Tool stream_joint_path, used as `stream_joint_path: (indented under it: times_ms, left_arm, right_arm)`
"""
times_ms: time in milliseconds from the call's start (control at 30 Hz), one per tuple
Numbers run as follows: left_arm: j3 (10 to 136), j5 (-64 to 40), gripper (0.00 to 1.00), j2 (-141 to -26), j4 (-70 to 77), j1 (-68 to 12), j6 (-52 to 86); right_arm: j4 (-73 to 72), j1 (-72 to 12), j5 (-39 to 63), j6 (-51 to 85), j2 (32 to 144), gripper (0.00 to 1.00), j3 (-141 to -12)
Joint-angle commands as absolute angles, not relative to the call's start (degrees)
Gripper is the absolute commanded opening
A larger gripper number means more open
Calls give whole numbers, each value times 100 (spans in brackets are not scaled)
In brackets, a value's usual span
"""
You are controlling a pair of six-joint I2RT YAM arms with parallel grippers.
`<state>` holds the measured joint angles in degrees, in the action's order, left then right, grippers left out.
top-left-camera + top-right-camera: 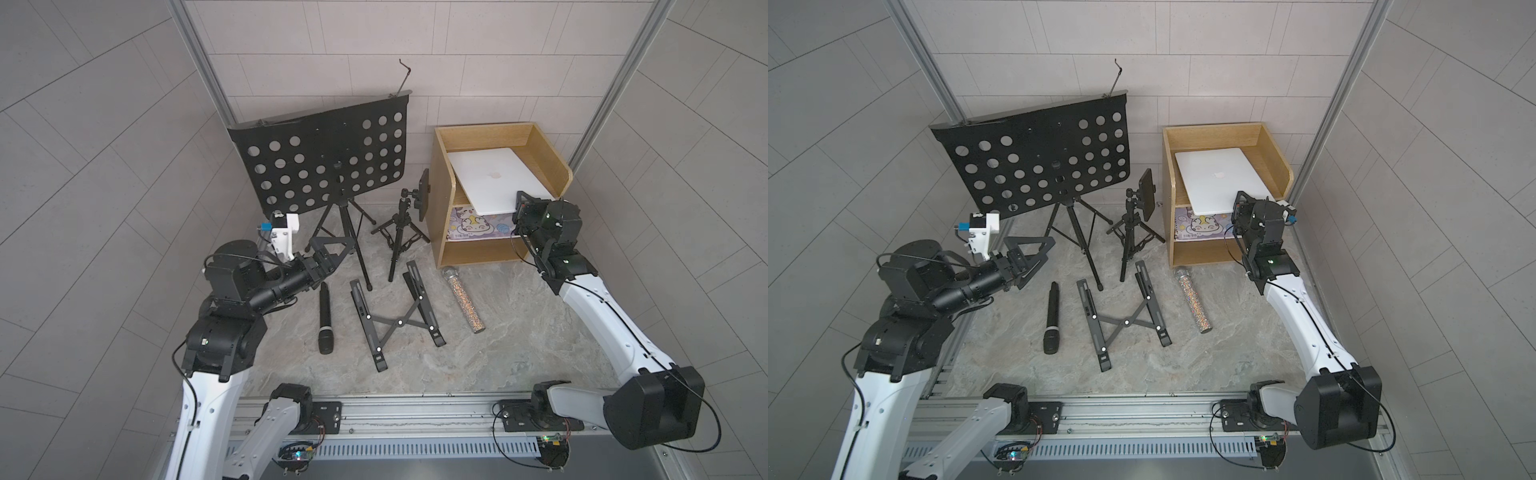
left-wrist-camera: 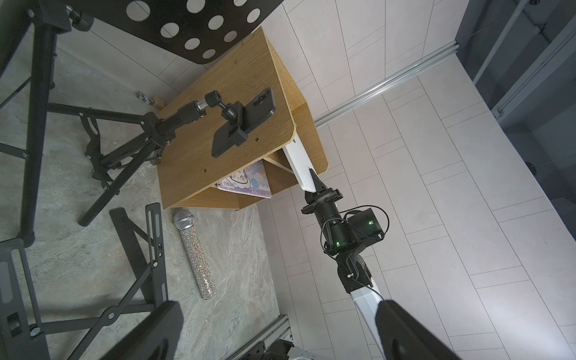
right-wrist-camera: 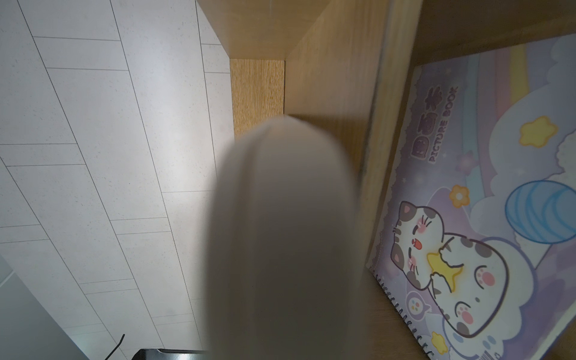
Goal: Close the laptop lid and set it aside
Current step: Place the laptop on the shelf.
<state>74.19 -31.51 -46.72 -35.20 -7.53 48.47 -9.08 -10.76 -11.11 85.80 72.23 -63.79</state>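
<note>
Overhanging the shelf [image 1: 441,199], the closed laptop [image 1: 494,178] sits clamped in the right gripper [image 1: 520,200].

One laptop [image 1: 494,178], one wooden shelf [image 1: 442,216], one picture book [image 1: 473,226], two microphones, one black [image 1: 325,318] and one glittery [image 1: 463,300], one music stand [image 1: 324,158], one small tripod [image 1: 401,237], one phone [image 1: 424,194], one folding stand [image 1: 399,322].
</note>
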Motion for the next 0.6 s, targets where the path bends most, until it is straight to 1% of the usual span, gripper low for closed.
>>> stream_joint_path:
  times_ms: [0, 100, 200, 300, 567]
  left_arm:
    - [7477, -3194, 100, -4688, -3410, -779, 4807]
    - [7488, -3197, 100, -4702, -3409, -795, 4808]
    - [7508, -3199, 100, -4711, -3408, -800, 4799]
    - [7521, -3190, 100, -4720, -3418, -804, 4787]
    - [7557, -3177, 100, -4720, -3443, -799, 4748]
  right_arm:
    - [-1629, -1126, -1649, 8561, 7261, 5, -6623]
    - [-1622, -1159, -1689, 8571, 7346, 5, -6663]
    - [-1517, -1177, -1666, 8578, 7410, 11, -6725]
    - [-1282, -1178, -1591, 8578, 7461, 19, -6799]
    - [-835, -1152, -1133, 8570, 7420, 56, -6799]
